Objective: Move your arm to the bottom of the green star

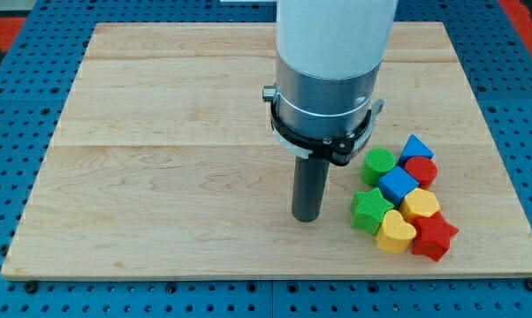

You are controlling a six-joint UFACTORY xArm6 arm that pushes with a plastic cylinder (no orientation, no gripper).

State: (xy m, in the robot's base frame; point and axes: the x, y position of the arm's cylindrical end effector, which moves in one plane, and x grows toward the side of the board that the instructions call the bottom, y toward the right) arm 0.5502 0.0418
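The green star lies on the wooden board at the lower right, on the left edge of a tight cluster of blocks. My tip rests on the board to the left of the star, a short gap apart, about level with it. The dark rod hangs from the arm's white and silver body, which fills the top middle of the view. A yellow heart touches the star at its lower right, and a blue cube sits at its upper right.
The cluster also holds a green cylinder, a blue triangle, a red block, a yellow block and a red star. The board's bottom edge runs just below the cluster. Blue pegboard surrounds the board.
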